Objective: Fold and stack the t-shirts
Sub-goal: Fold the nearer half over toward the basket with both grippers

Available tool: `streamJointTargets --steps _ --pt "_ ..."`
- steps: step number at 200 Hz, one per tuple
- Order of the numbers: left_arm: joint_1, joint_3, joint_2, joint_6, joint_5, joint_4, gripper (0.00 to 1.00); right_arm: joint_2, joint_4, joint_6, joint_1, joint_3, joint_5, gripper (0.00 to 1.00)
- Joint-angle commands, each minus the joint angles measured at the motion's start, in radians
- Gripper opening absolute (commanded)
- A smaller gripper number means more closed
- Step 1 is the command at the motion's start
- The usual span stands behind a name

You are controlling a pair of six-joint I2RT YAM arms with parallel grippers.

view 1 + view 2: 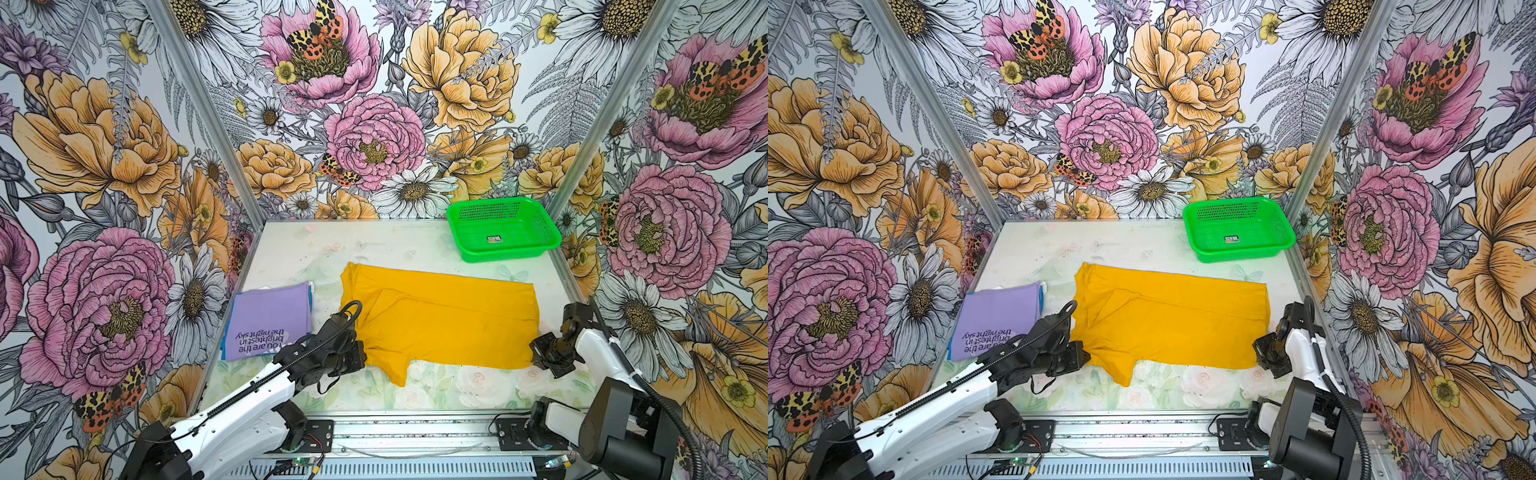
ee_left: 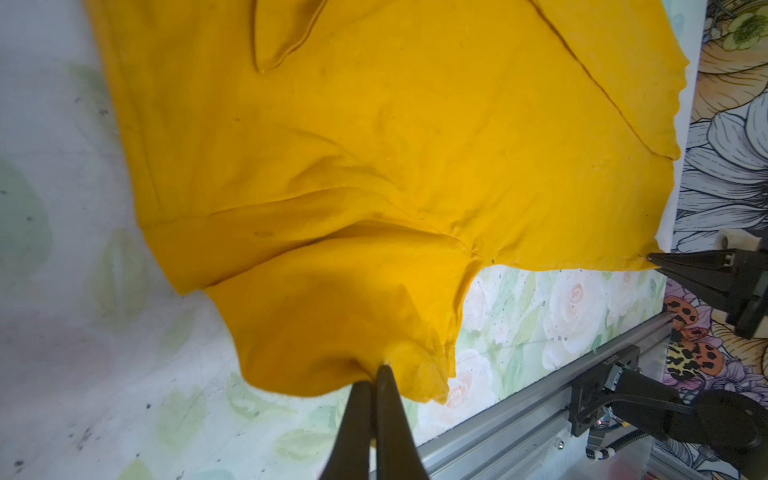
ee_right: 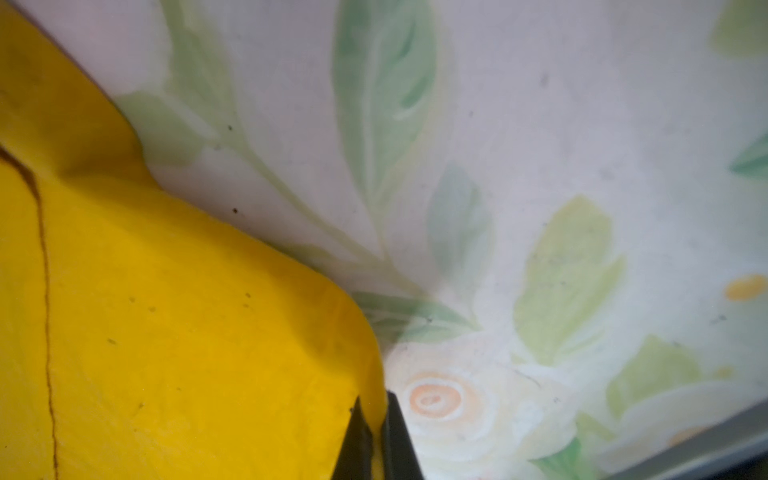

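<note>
- Step: folding the yellow t-shirt lengthwise.
- My left gripper pinches its sleeve; my right gripper pinches its hem corner.
- Next: lift both evenly, carry edge across.

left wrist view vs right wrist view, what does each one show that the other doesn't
Only the left wrist view: the left gripper shut on a sleeve of the yellow t-shirt, most of that shirt spread out, the right gripper at its far hem corner, the metal rail and the flowered wall.
Only the right wrist view: a close look at that corner, cloth pinched between the right gripper's fingers.
Both: the yellow t-shirt lying on the flower-printed table.
</note>
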Motion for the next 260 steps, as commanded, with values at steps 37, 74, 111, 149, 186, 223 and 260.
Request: streamJointTargets --steps 37,74,111,149,186,223,260 --pt "0.075 0.148 0.016 0.101 0.039 -0.046 0.0 0.036 -0.013 -0.063 -0.009 0.11 -0.056 0.0" --pt "0.187 0.267 0.123 0.215 0.077 -0.045 0.0 0.131 0.028 -0.09 -0.011 0.216 -0.078 0.0" --pt "0.257 0.396 0.275 0.308 0.124 -0.02 0.0 0.272 0.121 -0.077 -0.008 0.27 -0.154 0.0" --pt "0.304 0.517 0.44 0.367 0.14 0.0 0.0 0.389 0.199 -0.055 0.0 0.313 -0.188 0.0" --pt "0.352 0.631 0.611 0.424 0.165 0.001 0.0 0.445 0.242 -0.016 -0.001 0.336 -0.196 0.0" --pt "0.382 0.735 0.75 0.456 0.195 0.001 0.0 0.479 0.265 0.025 0.001 0.361 -0.187 0.0" --pt "0.407 0.837 0.846 0.473 0.211 -0.003 0.0 0.528 0.28 0.042 0.001 0.389 -0.188 0.0"
